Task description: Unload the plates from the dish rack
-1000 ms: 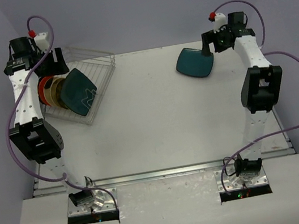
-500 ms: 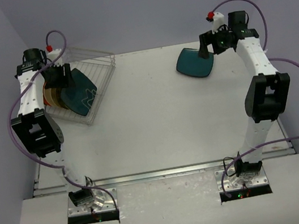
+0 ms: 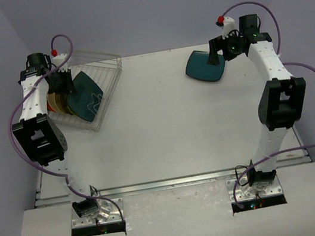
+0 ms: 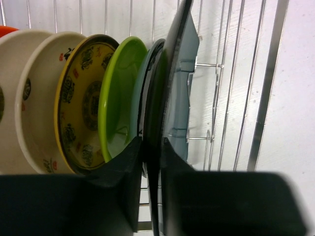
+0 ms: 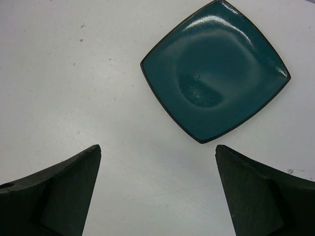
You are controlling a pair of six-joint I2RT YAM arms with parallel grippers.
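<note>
A: Left gripper has swung down into the rack. It's clamped on the dark square plate at the rim, so the next lift looks ready.

B: The wrist view shows that pinch. Right gripper hangs wide apart above the teal plate, flat on the table.

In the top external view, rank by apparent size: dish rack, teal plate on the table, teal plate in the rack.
1. dish rack
2. tie: teal plate on the table, teal plate in the rack; the racked one is tilted and partly hidden, so unranked.
</note>
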